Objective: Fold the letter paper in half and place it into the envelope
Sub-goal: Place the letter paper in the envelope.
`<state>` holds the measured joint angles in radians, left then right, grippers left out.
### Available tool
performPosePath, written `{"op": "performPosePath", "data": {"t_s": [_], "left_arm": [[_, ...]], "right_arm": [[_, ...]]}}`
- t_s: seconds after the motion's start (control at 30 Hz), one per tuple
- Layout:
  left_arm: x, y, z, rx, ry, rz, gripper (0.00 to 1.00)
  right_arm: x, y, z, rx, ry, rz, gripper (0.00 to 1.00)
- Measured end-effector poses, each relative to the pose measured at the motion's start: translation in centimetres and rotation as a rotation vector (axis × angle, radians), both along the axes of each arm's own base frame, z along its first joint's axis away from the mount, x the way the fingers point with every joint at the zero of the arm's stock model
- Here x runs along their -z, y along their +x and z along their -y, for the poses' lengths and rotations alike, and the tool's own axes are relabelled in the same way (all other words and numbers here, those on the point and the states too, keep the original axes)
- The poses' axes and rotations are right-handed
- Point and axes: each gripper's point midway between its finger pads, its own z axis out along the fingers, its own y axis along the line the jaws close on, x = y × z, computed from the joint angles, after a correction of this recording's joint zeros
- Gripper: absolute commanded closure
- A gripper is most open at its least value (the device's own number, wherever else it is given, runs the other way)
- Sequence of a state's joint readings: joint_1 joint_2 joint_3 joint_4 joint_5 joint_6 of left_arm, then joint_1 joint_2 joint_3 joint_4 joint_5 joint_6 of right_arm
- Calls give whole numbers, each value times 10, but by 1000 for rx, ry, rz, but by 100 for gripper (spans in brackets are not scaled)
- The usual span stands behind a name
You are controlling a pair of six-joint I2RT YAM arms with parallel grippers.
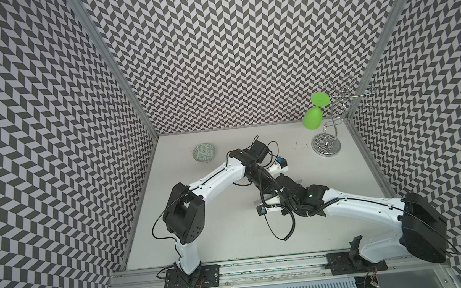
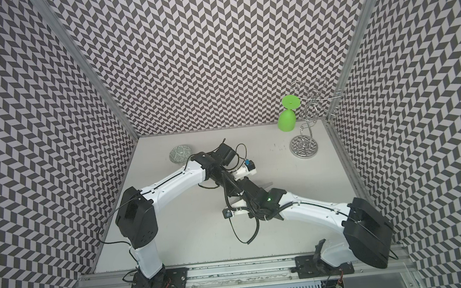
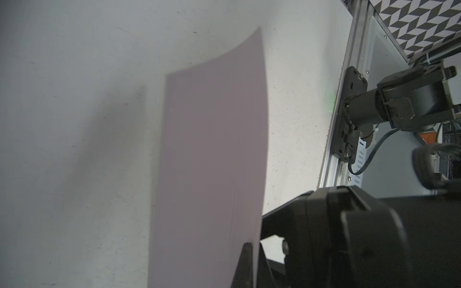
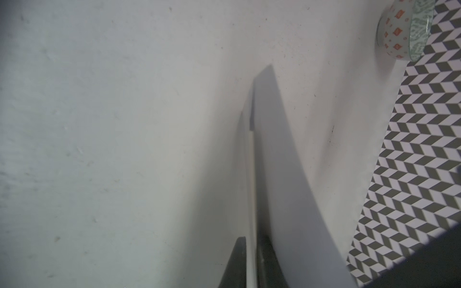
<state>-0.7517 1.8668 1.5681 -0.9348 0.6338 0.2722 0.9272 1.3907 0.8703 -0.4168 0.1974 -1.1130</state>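
At mid-table: your two arms meet over the table (image 1: 232,231). In both top views they hide nearly all of the envelope (image 3: 212,149) and the letter paper (image 4: 250,189); only grey slivers poke out beneath them.
Where the envelope is: lifted off the surface and bowed, with one end in your left claw (image 3: 245,259).
Your left claw: clamped tight on the envelope.
Where the letter paper is: edge-on in the right wrist view, a thin cream strip lying against the envelope's side.
Your right claw (image 4: 252,239): its fingers flank that cream strip with a narrow gap. You cannot tell whether they pinch it or merely stand beside it.
Done, as I judge it: the fold looks finished, and feeding the sheet in looks begun.
Left to do: get the sheet fully inside, since its depth is hidden, then lay the envelope down.
Bystanders: the bowl (image 1: 203,152) and the green glass (image 1: 312,121) sit well apart.
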Motion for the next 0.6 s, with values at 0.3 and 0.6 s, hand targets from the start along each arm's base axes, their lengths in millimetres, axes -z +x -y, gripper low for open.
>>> {"op": "performPosePath", "data": {"t_s": [0.3, 0.6], "left_arm": [[-15, 12, -5, -29, -56, 7, 100], [-39, 24, -8, -52, -136, 39, 100]], "right_arm": [[-13, 0, -1, 14, 13, -13, 50], [-52, -1, 8, 50, 78, -7, 37]]}}
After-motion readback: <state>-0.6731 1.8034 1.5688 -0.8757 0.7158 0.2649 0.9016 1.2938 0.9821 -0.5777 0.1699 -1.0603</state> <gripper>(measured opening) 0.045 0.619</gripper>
